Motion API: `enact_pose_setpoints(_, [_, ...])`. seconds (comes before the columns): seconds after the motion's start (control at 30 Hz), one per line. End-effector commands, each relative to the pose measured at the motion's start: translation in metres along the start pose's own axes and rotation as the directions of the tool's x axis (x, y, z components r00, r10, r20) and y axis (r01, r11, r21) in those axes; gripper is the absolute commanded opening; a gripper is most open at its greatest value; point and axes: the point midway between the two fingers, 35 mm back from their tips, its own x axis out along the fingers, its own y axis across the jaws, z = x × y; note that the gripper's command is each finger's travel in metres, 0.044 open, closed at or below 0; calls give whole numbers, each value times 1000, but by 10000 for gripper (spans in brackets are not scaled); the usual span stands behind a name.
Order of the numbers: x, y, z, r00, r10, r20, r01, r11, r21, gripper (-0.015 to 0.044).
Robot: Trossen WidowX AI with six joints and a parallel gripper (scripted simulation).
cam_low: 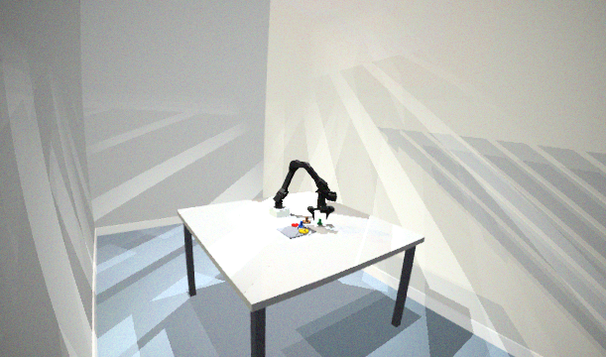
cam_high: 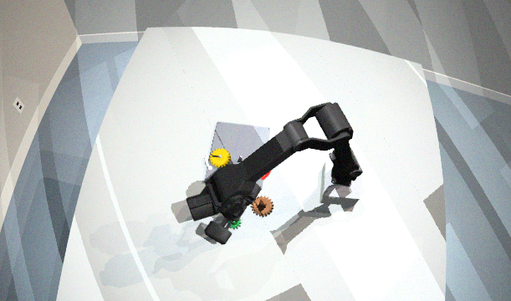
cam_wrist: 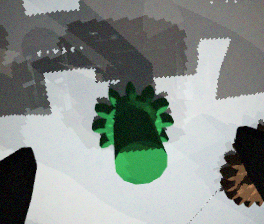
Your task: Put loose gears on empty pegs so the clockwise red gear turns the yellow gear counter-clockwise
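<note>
Matte black arm [cam_high: 268,156] [cam_low: 309,170], chunky cylindrical joints

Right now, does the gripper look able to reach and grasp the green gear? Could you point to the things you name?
Probably yes: the gripper [cam_wrist: 137,147] is open around the green gear [cam_high: 236,224] [cam_low: 319,222] [cam_wrist: 141,167], and nothing visible blocks the fingers, though the brown gear [cam_high: 263,206] [cam_low: 306,220] [cam_wrist: 246,192] sits near one.

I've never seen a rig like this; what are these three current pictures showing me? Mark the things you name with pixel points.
One black robot arm with a two-fingered gripper [cam_low: 320,216] [cam_wrist: 137,147] works at a white table [cam_low: 253,270]. One picture looks down from above, one from across the room, and one from the arm's wrist. A grey board [cam_high: 242,138] carries a yellow gear [cam_high: 220,158] and a red gear [cam_high: 266,175]. Off the board lie a green gear [cam_high: 236,224] [cam_wrist: 141,162] and a brown gear [cam_high: 263,206] [cam_wrist: 245,192]. The gripper is open around the green gear's handle, holding nothing.
</note>
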Motion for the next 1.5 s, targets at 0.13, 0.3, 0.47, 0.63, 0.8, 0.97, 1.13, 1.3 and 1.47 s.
enact_pose_setpoints(0.13, [2,0,-1,1000,1,-2,-1,1000,3,309])
enact_pose_setpoints(0.3, [2,0,-1,1000,1,-2,-1,1000,3,177])
enact_pose_setpoints(0.47, [2,0,-1,1000,1,-2,-1,1000,3,46])
enact_pose_setpoints(0.63, [2,0,-1,1000,1,-2,-1,1000,3,13])
enact_pose_setpoints(0.8, [1,1,-1,1000,4,0,-4,1000,-5,0])
enact_pose_setpoints(0.97, [-8,5,-3,1000,23,12,-22,998,-56,0])
enact_pose_setpoints(1.13, [-19,7,-1,1000,22,11,-21,998,-52,0])
enact_pose_setpoints(1.3, [-30,8,1,1000,20,10,-20,999,-47,0])
enact_pose_setpoints(1.47, [-42,9,3,1000,18,9,-18,999,-41,0])
